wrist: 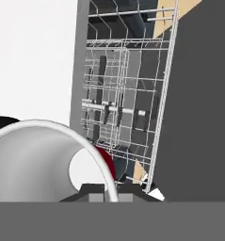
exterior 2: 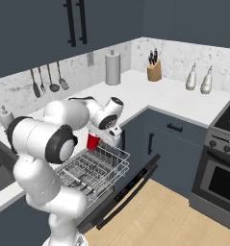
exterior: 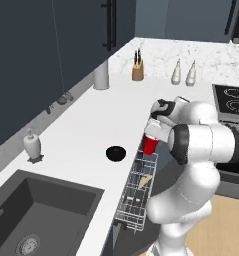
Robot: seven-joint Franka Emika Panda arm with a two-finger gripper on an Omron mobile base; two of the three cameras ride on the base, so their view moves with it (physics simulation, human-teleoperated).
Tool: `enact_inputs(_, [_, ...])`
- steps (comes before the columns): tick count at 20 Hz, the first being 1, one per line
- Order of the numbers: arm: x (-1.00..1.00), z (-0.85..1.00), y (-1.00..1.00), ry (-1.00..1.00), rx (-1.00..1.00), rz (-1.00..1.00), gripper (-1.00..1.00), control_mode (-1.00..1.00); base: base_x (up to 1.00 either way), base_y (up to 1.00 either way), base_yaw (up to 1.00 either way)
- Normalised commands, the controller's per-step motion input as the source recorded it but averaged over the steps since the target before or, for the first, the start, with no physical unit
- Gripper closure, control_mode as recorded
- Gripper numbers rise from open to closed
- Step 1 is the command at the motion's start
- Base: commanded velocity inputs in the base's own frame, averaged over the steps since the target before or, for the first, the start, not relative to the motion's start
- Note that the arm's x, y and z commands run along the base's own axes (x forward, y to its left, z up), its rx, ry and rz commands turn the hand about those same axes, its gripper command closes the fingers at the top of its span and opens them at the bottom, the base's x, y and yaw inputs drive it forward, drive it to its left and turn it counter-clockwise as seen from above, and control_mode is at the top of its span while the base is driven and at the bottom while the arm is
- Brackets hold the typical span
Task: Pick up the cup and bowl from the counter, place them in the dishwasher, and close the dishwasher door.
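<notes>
The rack (exterior: 137,192) sits pulled out over the lowered door (exterior 2: 128,192), its top open to reach from above; wire tines stand inside it. The cup (exterior: 150,145) hangs just above the rack's far end. On the surface (exterior: 86,130), the bowl (exterior: 115,153) lies at the cup's 9 o'clock, with bare room around it.

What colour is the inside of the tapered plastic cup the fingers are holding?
Whitish-grey inside the red tapered plastic cup, clearest in the hand view.
</notes>
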Motion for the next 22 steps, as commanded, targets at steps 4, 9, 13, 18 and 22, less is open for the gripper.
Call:
enact_inputs(4, [-0.82,0.0,-0.36,-0.15,0.03,0.0,1.0,-1.0,0.0,0.0,0.0])
enact_inputs(9, [-0.23,-0.09,-0.13,-0.08,0.03,0.09,1.0,-1.0,0.0,0.0,0.0])
enact_inputs(13, [-0.13,-0.16,-0.2,-0.19,0.02,0.23,1.0,-1.0,0.0,0.0,0.0])
enact_inputs(18, [0.06,-0.03,-0.17,-0.12,0.0,0.37,1.0,-1.0,0.0,0.0,0.0])
enact_inputs(22, [0.41,-0.23,0.0,-0.18,-0.06,0.36,1.0,-1.0,0.0,0.0,0.0])
